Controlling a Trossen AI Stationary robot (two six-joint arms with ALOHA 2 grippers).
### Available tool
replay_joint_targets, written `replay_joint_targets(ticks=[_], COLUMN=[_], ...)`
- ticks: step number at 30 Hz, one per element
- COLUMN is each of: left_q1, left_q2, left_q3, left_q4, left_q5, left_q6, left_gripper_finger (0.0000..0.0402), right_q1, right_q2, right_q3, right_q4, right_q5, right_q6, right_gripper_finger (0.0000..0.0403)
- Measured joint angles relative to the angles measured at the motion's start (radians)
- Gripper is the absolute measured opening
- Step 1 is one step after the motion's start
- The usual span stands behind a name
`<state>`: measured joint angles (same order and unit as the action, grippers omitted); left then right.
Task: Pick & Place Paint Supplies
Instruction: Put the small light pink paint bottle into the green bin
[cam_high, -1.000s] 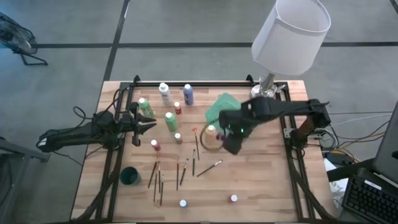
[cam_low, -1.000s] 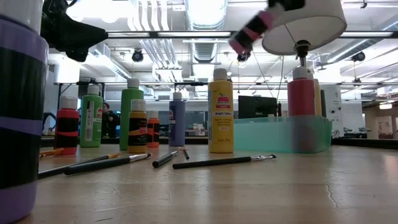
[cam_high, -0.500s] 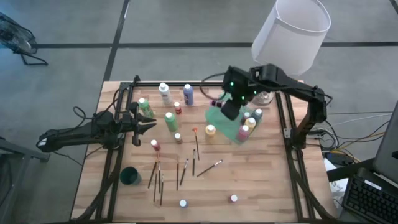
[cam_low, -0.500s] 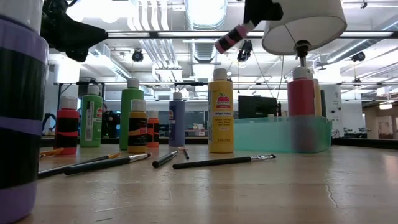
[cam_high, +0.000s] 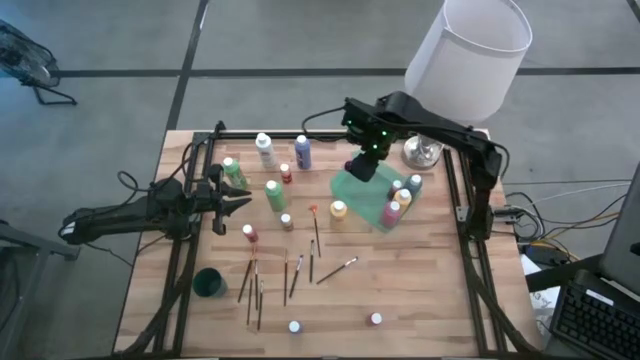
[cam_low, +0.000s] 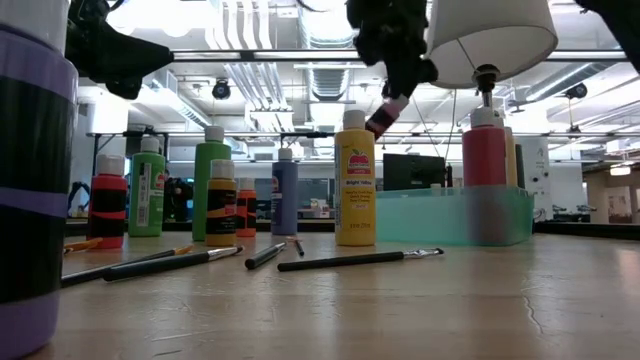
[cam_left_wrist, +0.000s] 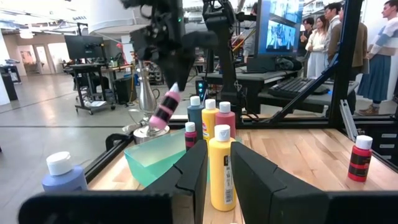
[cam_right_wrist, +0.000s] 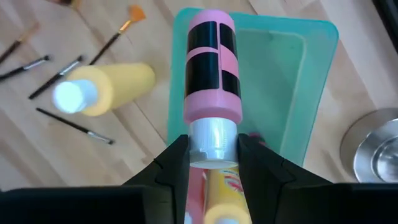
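Above the far end of the translucent green tray (cam_high: 365, 190), the right gripper (cam_right_wrist: 213, 163) pinches a pink paint bottle (cam_right_wrist: 211, 65) by its white cap, the bottle tilted in the air over the tray's bare part. Several bottles already stand in the tray's right end, while a yellow bottle (cam_high: 339, 210) stands just left of it. Off at the table's left side waits the left gripper (cam_high: 238, 201), its fingers a little apart on nothing.

Purple-banded bottle (cam_low: 30, 180) cropped at low view's edge
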<state>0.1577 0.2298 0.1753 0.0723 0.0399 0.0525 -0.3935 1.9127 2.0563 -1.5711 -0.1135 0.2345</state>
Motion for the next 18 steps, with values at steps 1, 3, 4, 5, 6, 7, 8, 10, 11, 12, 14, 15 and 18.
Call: replay_joint_targets(ticks=[1,3,4,5,6,7,8,10,11,12,14,15,18], left_q1=[0.0,0.0,0.0,0.0,0.0,0.0,0.0,0.0,0.0,0.0,0.0,0.0,0.0], left_q2=[0.0,0.0,0.0,0.0,0.0,0.0,0.0,0.0,0.0,0.0,0.0,0.0,0.0], left_q3=[0.0,0.0,0.0,0.0,0.0,0.0,0.0,0.0,0.0,0.0,0.0,0.0,0.0], left_q4=[0.0,0.0,-0.001,-0.002,-0.002,-0.002,-0.002,-0.002,-0.002,-0.002,-0.002,-0.002,-0.002], left_q5=[0.0,0.0,0.0,0.0,0.0,0.0,0.0,0.0,0.0,0.0,0.0,0.0,0.0], left_q6=[0.0,0.0,0.0,0.0,0.0,0.0,0.0,0.0,0.0,0.0,0.0,0.0,0.0], left_gripper_finger=[0.0076,0.0076,0.0076,0.0076,0.0076,0.0076,0.0076,0.0076,0.0076,0.0076,0.0076,0.0076,0.0076], right_q1=[-0.003,-0.006,-0.008,-0.008,-0.009,-0.009,-0.009,-0.009,-0.009,-0.009,-0.009,-0.009,-0.009], right_q2=[0.01,0.03,0.04,0.051,0.062,0.072,0.081,0.094,0.099,0.099,0.097,0.092,0.058], right_q3=[0.0,0.0,0.0,0.0,-0.001,-0.001,-0.003,-0.009,-0.013,-0.021,-0.044,-0.061,-0.131], right_q4=[0.001,-0.001,0.0,0.0,0.0,0.0,0.0,0.0,0.0,0.001,0.0,0.001,0.001], right_q5=[0.0,0.0,-0.001,-0.001,-0.001,0.0,0.0,0.0,0.001,0.003,0.005,0.006,0.008], right_q6=[-0.007,-0.014,-0.022,-0.028,-0.032,-0.033,-0.035,-0.044,-0.051,-0.054,-0.054,-0.054,-0.037], right_gripper_finger=[0.0105,0.0105,0.0105,0.0105,0.0105,0.0105,0.0105,0.0105,0.0105,0.0105,0.0105,0.0105,0.0105])
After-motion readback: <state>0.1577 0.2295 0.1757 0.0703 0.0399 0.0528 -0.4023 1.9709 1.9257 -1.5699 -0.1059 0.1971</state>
